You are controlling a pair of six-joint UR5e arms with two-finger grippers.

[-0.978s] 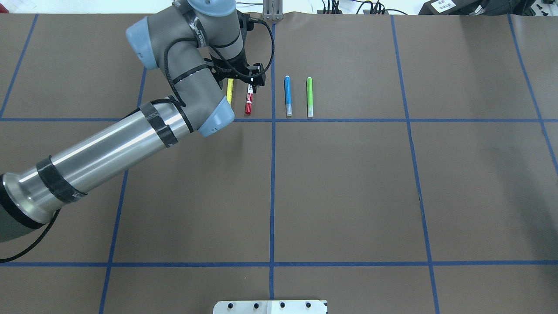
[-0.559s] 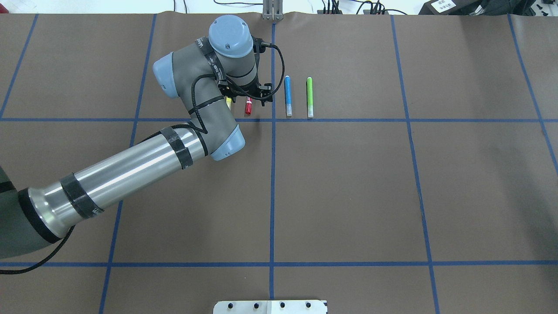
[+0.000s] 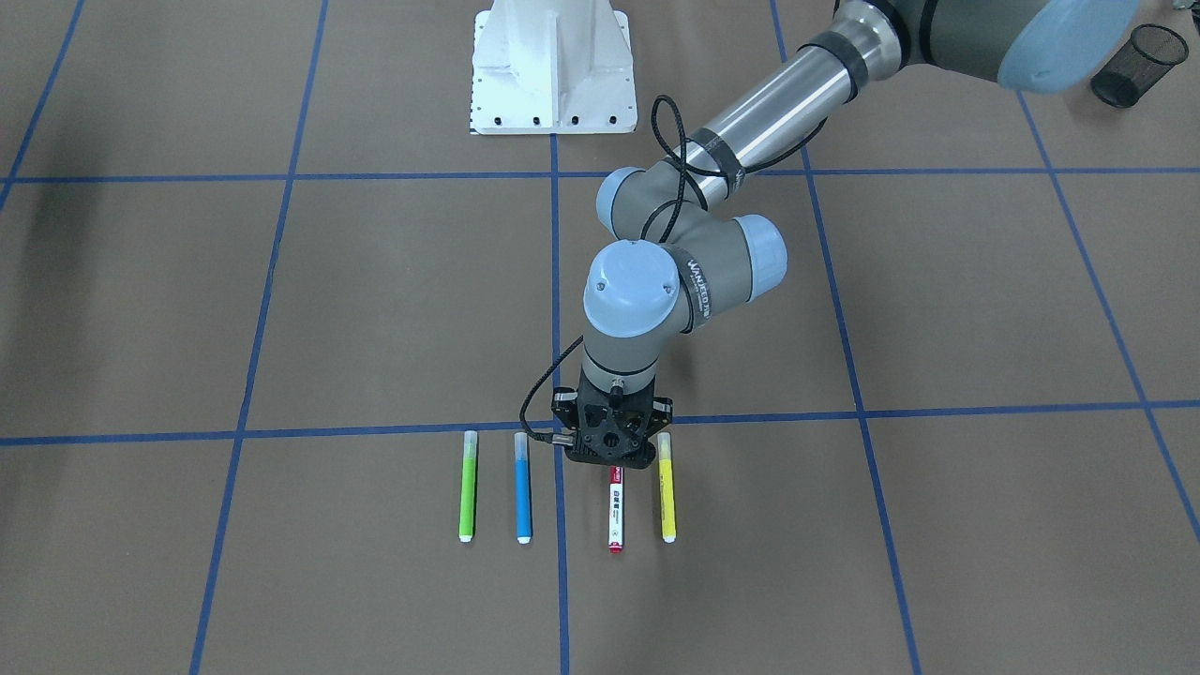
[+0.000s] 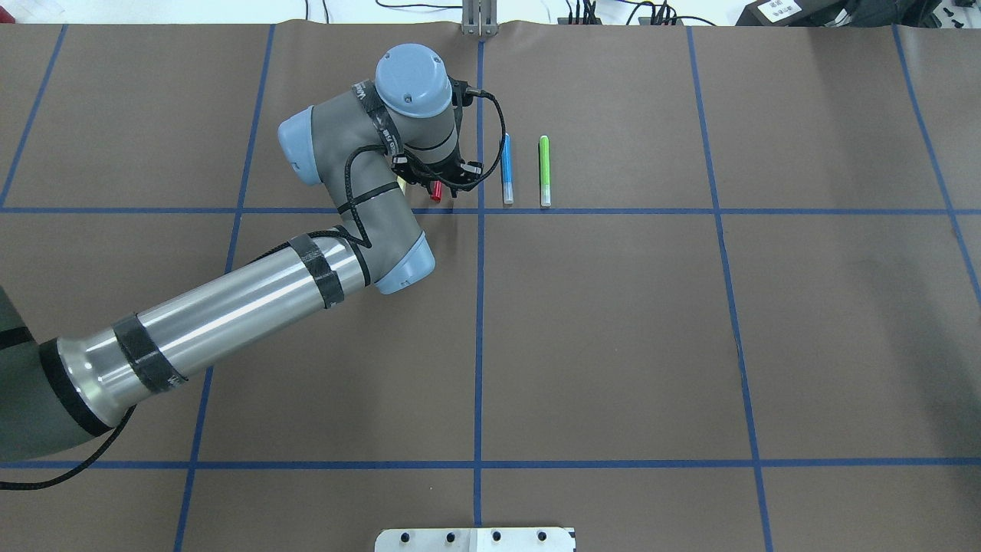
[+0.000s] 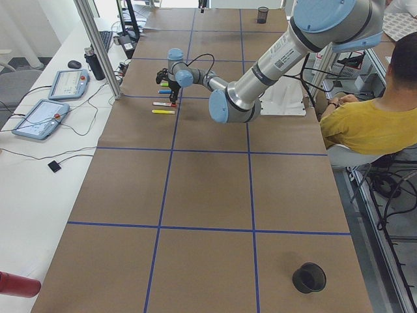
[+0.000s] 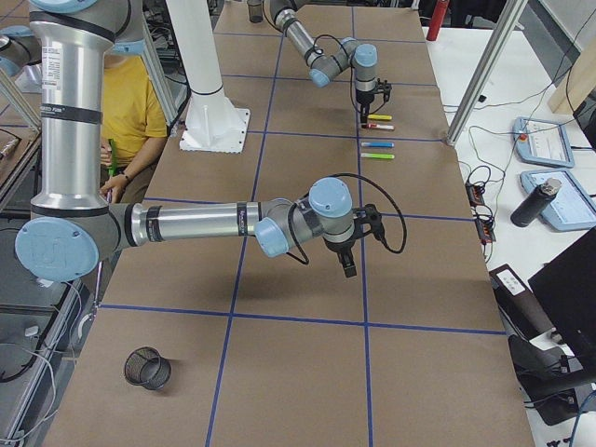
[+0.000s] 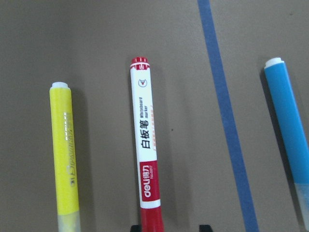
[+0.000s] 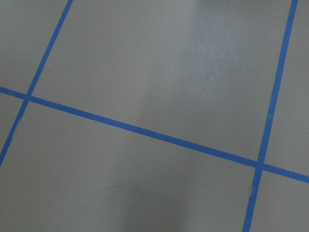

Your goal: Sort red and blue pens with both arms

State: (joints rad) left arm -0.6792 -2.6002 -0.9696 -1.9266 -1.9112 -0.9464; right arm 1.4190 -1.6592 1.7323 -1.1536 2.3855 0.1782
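Four pens are counted on the desk (image 4: 613, 345), laid parallel in one row and kept slightly apart. They are one lime-green slim pen (image 3: 467, 487), one sky-blue slim pen with a white tip (image 3: 523, 487), one marker with a white printed barrel, red cap and red end (image 3: 616, 511), and one yellow slim pen (image 3: 667, 487). In the front-facing view they are met in that order from left to right. A line of blue tape (image 4: 479, 345) is seen running between the sky-blue pen and the marker.

Two silver-grey jointed arms are counted. The left arm (image 4: 230, 307) is stretched to the row, and its black left claw (image 3: 614, 461) is held straight over the marker's capped end. In the left wrist view its two tips are seen apart, with the red cap between them. The marker lies flat on the desk. Black characters are printed along its white barrel, and white lettering is carried on a red band beside the cap.

The right arm (image 6: 196, 222) is held low over bare desk, well apart from the pens. Whether the right claw (image 6: 348, 265) is apart or together cannot be told.

The desk is covered in brown paper divided into squares by the blue tape. A white metal pedestal (image 3: 553, 66) is bolted at the robot's side. Two black mesh cups (image 6: 149, 368) are counted at the desk's ends. A person in a yellow shirt (image 5: 371, 124) is seated beside the desk, and two handheld control tablets (image 5: 39, 117) are laid on a white side bench.
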